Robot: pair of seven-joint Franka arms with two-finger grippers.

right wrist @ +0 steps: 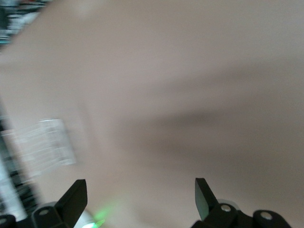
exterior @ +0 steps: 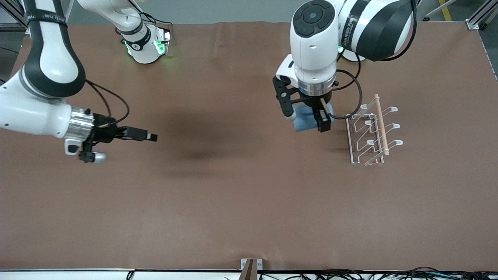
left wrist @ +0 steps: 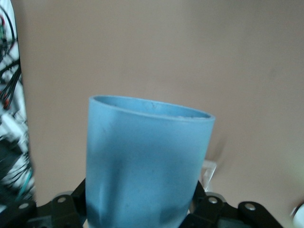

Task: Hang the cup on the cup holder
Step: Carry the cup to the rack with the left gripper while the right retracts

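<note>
The left gripper held the light blue cup pinched between its jaws above the brown desk, just beside the white wire cup holder, which stood toward the left arm's end of the desk with its wooden dowel running toward and away from the front camera and its prongs slanting up to either side. The cup's open mouth pointed away from the wrist. The right gripper moved quickly with jaws spread over bare desk, well apart from the holder, leaving wide open room around the rack.
</note>
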